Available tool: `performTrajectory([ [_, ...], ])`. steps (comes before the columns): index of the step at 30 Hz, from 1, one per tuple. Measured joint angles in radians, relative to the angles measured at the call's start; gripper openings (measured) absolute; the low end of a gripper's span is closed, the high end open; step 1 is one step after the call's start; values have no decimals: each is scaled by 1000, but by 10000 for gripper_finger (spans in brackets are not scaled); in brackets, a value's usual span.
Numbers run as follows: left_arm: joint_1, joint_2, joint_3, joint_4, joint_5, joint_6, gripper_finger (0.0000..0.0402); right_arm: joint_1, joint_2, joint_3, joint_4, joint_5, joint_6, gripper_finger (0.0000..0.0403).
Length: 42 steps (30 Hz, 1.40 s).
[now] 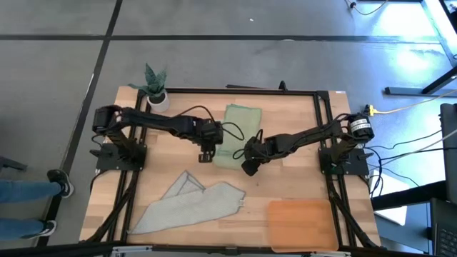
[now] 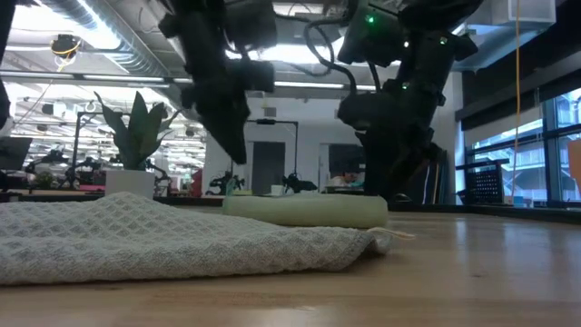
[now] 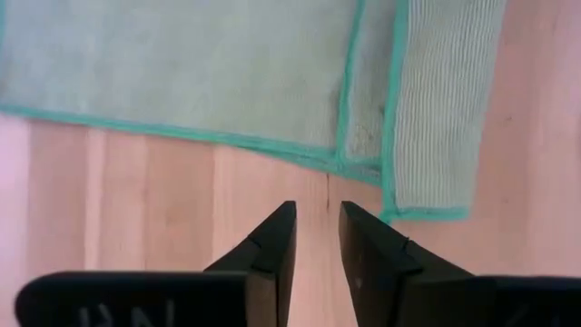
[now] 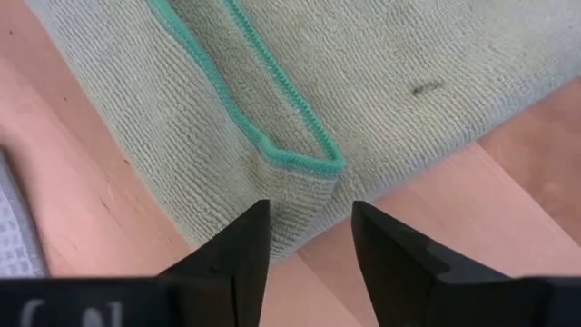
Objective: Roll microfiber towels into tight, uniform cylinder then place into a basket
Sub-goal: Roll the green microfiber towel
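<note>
Risk of a loose, skewed roll: spread right gripper [image 4: 306,238] and narrowly parted left gripper [image 3: 317,238] flanking centre-frame green towel [image 1: 238,135] unevenly.

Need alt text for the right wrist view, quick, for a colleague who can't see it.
The right gripper, fingers open, hovers at a folded corner of the pale sage green microfiber towel with teal stitched edging, lying on the pale wooden tabletop. A sliver of grey waffle-weave towel shows at one edge.

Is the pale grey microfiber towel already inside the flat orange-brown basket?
No, the pale grey microfiber towel lies spread on the pale wooden table, beside the orange-brown basket.
</note>
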Motion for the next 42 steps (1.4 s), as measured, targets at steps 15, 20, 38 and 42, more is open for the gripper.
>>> performTrajectory([
  [15, -38, -128, -1, -38, 0, -275, 76, -11, 0, 0, 3, -88, -3, 157],
  [20, -56, -128, -1, -40, 0, -338, 78, -16, 0, 0, 2, -90, 1, 157],
  [38, -80, -128, -1, -186, 65, -473, 77, -16, 0, 0, 17, -81, -24, 157],
  [42, -82, -128, -1, -186, 75, -491, 78, -16, 0, 0, 17, -79, -24, 157],
])
